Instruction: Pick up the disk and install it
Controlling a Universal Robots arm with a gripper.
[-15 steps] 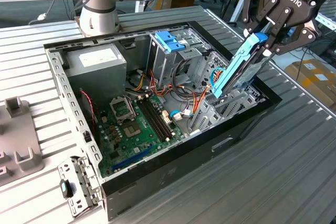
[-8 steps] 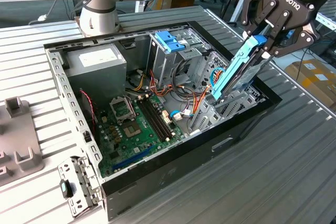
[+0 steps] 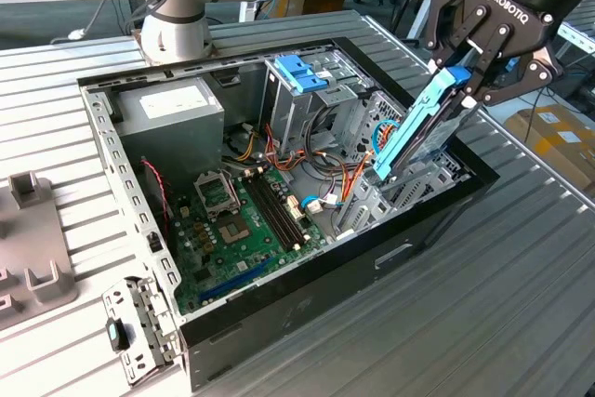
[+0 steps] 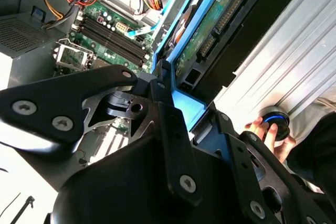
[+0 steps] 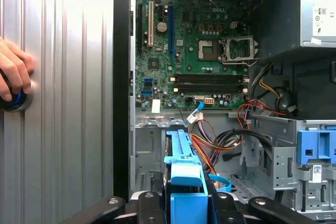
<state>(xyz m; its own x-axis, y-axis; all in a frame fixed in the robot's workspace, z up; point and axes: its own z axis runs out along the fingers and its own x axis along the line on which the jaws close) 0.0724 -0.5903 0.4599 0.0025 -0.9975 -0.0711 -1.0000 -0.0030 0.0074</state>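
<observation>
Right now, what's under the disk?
Held tilted by the pincer, the disk stands over a metal bay beside orange cables. The bay floor beneath its lower end is covered.

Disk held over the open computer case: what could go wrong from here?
1. The pincer grips the disk at its upper blue end, and it hangs tilted; its lower end may jam on the metal bay.
2. Orange and red cables lie close beside that end and could get pinched.
3. A hand rests on the table beside the case, perhaps within the arm's sweep.
</observation>
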